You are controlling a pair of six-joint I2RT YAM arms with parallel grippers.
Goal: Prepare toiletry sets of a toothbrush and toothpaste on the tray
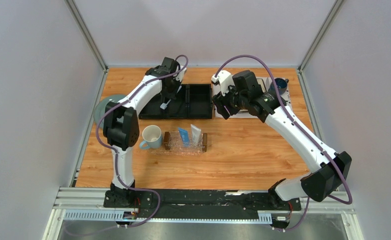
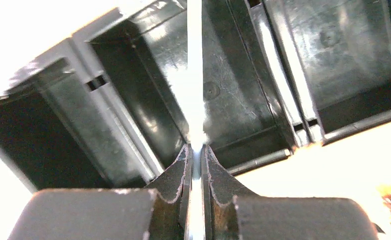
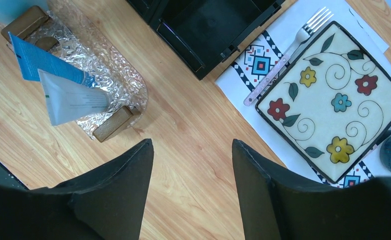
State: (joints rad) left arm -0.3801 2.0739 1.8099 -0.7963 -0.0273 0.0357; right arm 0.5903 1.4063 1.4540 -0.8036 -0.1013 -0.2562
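Observation:
The toothbrush [image 2: 195, 75] shows as a slim white handle running straight up from my left gripper [image 2: 196, 150], which is shut on it above the black organizer [image 2: 243, 100]. Seen from above, that gripper [image 1: 165, 104] hangs over the organizer's left compartments. The tray [image 1: 175, 146], clear and textured with brown wooden end bars, lies mid-table and holds a blue toothpaste tube [image 1: 184, 136] and a white toothpaste tube [image 1: 196, 134]. Both tubes [image 3: 70, 100] appear on the tray [image 3: 118, 75] in the right wrist view. My right gripper [image 3: 191, 145] is open and empty above bare wood, right of the tray.
A light blue mug [image 1: 151, 136] stands just left of the tray. A square floral plate [image 3: 333, 100] sits on a patterned mat with a fork [image 3: 303, 35] beside it. A dark cup [image 1: 281, 85] stands at the back right. A grey disc [image 1: 103, 105] lies at the left edge.

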